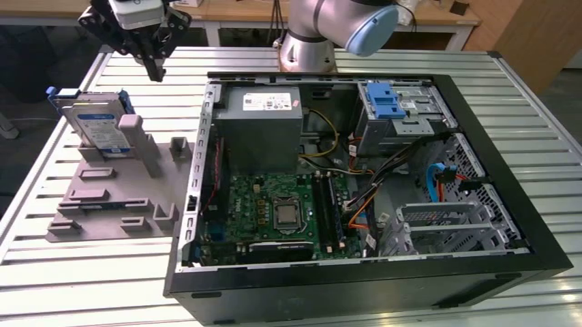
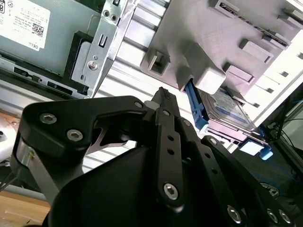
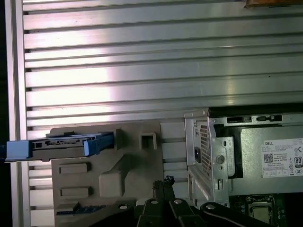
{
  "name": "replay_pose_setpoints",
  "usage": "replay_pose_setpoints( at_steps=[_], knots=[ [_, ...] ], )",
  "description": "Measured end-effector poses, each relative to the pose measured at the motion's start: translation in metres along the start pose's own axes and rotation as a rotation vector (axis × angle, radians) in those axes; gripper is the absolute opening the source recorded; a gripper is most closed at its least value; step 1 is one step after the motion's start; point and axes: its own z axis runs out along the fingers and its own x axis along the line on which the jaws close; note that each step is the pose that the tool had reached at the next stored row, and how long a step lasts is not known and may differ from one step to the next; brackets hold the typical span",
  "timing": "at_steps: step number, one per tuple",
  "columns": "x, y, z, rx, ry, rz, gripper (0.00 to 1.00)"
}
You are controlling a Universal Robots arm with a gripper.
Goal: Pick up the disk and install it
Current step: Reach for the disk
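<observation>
The disk [image 1: 98,127] is a silver drive with a white-and-blue label in a blue carrier. It stands on edge in a slot at the far end of the grey fixture [image 1: 118,197], at the exterior view's left. My gripper [image 1: 155,68] hangs above the table, a little beyond the disk and toward the computer case, touching nothing. Its fingers are shut with nothing between them. In the second wrist view the closed fingertips [image 2: 163,97] point toward the fixture [image 2: 213,33], with the disk [image 2: 222,106] beyond them. The first wrist view has the disk [image 3: 61,144] edge-on.
The open computer case [image 1: 509,204] lies on the slatted metal table [image 1: 82,286] at the exterior view's right. Inside are a grey power supply [image 1: 264,126], the motherboard [image 1: 282,211], cables and a drive cage with a blue latch [image 1: 386,102]. The arm's base [image 1: 309,41] stands behind the case.
</observation>
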Motion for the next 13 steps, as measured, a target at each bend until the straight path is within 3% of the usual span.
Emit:
replay_pose_setpoints(
  at_steps=[8,10,13],
  knots=[
    [0.0066,0.0006,0.0006,0.0000,-0.0001,0.000,0.11],
    [0.0107,0.0013,0.0009,0.0000,0.0003,0.000,0.11],
    [0.0226,0.0049,0.0015,0.0002,0.0019,0.000,0.11]
  ],
)
